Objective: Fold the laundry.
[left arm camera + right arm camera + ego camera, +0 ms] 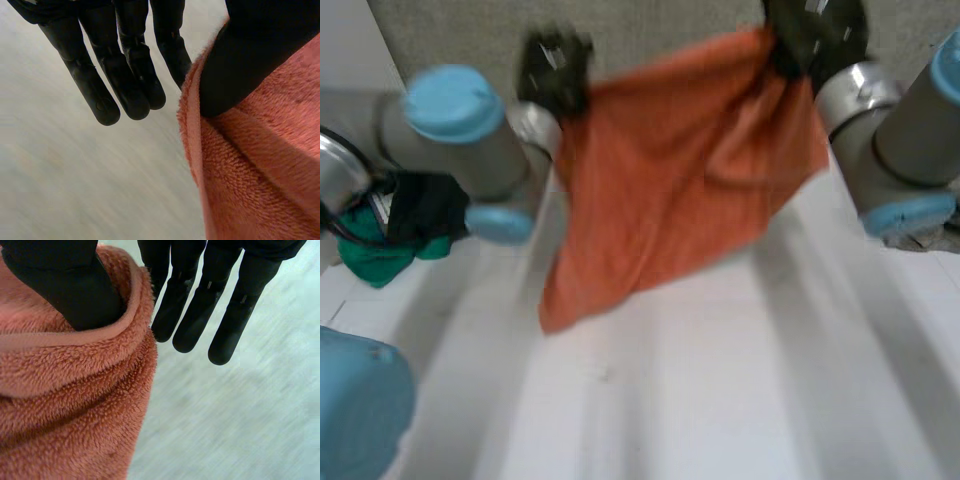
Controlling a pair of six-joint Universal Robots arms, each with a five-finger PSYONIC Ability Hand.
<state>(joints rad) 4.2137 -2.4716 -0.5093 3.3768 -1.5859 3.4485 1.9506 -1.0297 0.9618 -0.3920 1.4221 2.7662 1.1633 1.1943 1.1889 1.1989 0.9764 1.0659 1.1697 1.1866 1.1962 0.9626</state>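
An orange fleecy towel (690,180) hangs in the air above the white table (720,400), stretched between both hands. My left hand (555,70) holds its upper left corner and my right hand (815,35) its upper right corner. The lower corner dangles close to the table. In the left wrist view the thumb (235,65) pinches the hem of the towel (260,170) while the other fingers (125,75) stay straight beside it. In the right wrist view the thumb (65,285) likewise clamps the folded edge of the towel (65,405), fingers (200,305) straight alongside.
A green cloth (375,255) and a black cloth (430,205) lie bunched at the table's left side, behind my left arm (450,120). A grey wall (650,25) stands behind the table.
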